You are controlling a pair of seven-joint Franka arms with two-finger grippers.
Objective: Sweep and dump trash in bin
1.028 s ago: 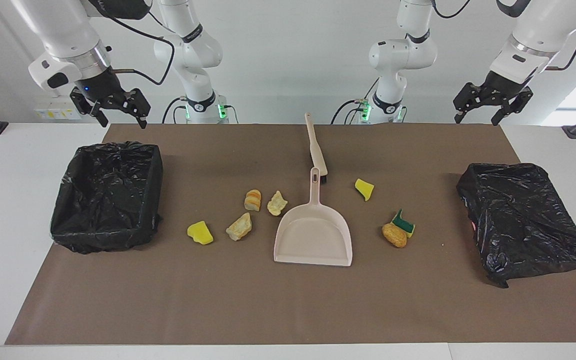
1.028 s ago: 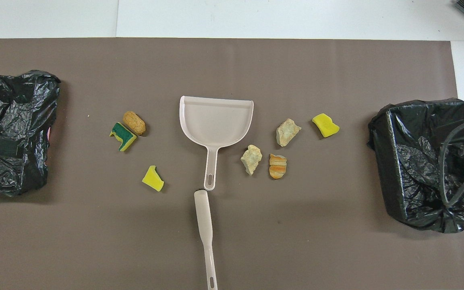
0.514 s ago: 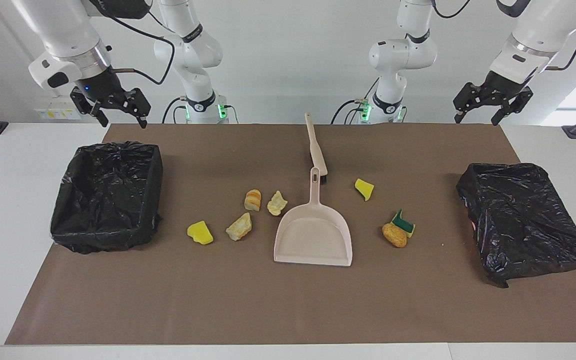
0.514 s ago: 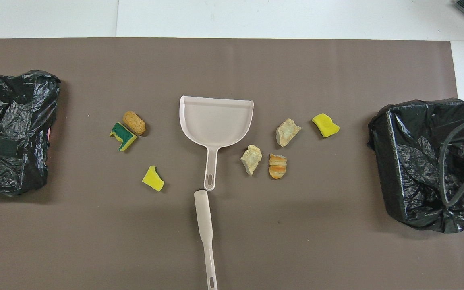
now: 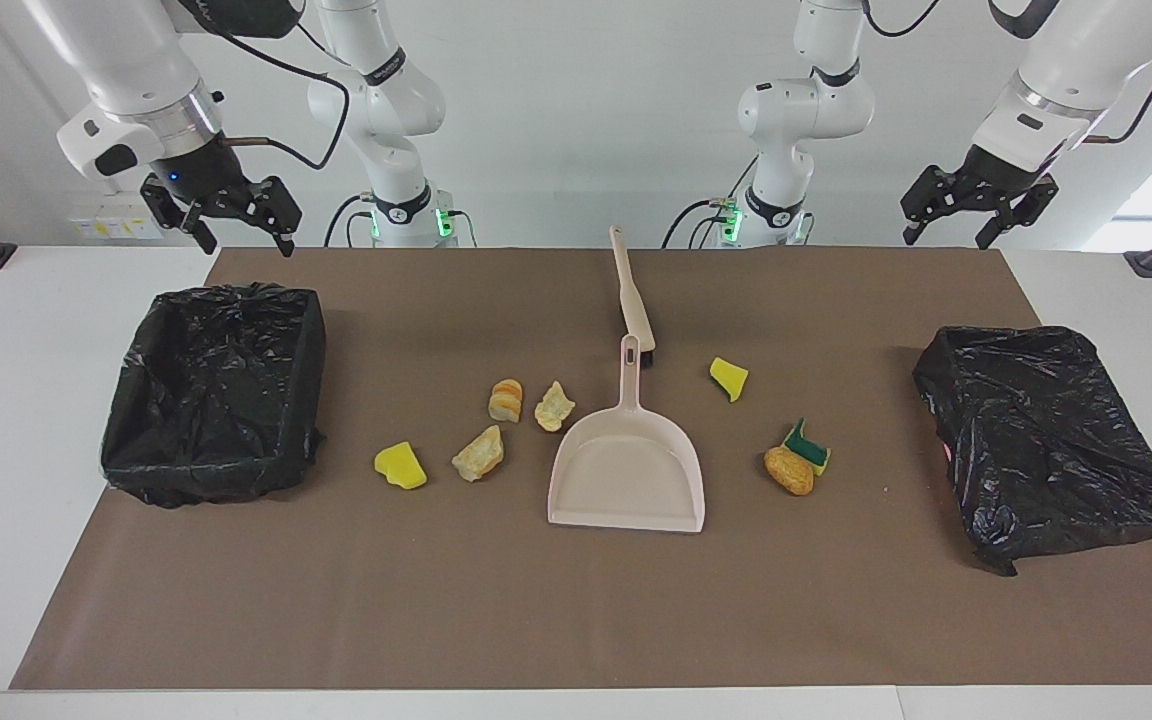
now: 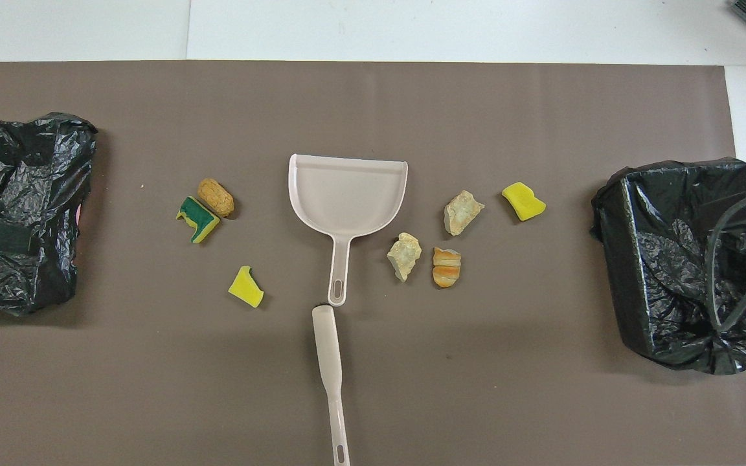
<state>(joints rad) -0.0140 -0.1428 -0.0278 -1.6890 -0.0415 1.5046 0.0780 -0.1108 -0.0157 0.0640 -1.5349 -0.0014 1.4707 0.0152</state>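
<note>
The left gripper [image 5: 966,212] sank a little and drew slightly toward the middle of the table, at the edge nearest the robots and up in the air over the left arm's end of the brown mat [image 5: 576,600]. Its fingers were spread, as they had been. In the overhead view the dark part of that gripper over the flat black bag [image 6: 20,213] slid slightly toward the middle of the view. The right gripper [image 5: 236,222] stayed still above the open bin [image 5: 216,390], its fingers spread as well.
</note>
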